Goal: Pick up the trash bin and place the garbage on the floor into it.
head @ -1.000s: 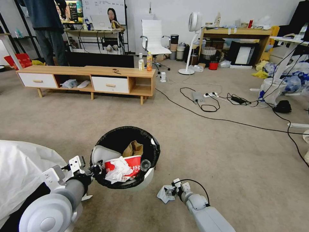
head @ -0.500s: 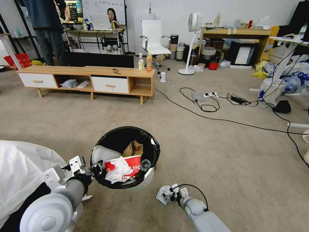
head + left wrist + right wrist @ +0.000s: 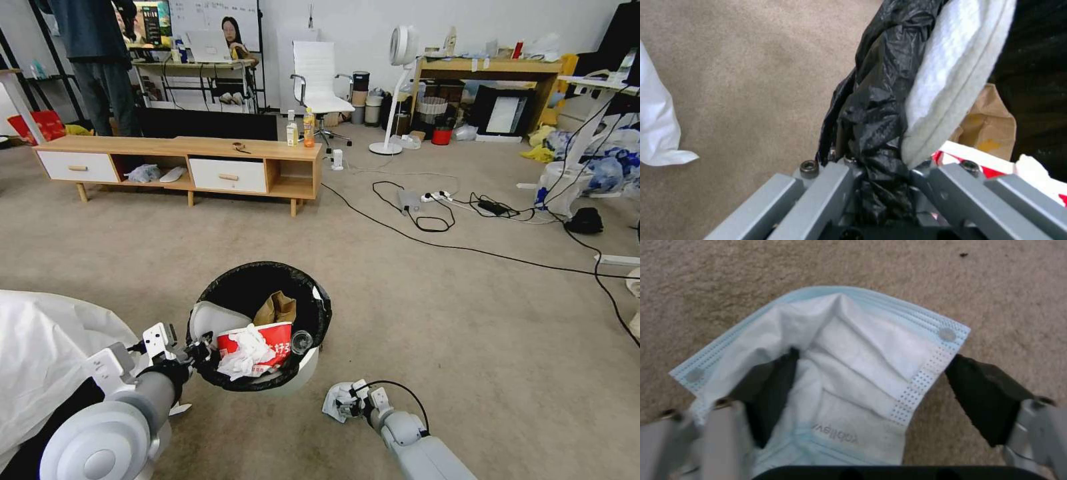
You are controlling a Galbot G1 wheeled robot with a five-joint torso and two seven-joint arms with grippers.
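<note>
Here the face mask (image 3: 835, 373) reads "yobllew", mirrored.

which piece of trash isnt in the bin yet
The blue-edged face mask, lying on the carpet between the right gripper's open jaws. The noodle cup, tissue and brown paper are already inside the trash bin.

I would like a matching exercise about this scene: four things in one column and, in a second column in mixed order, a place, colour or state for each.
Column one
1. left tool
2. right tool
3. noodle cup
4. face mask

Column two
A. white and pale blue
B. lying inside the trash bin
C. shut on the bin's black-lined rim
D. open, straddling the mask

Pairs: 1-C, 2-D, 3-B, 4-A
</note>
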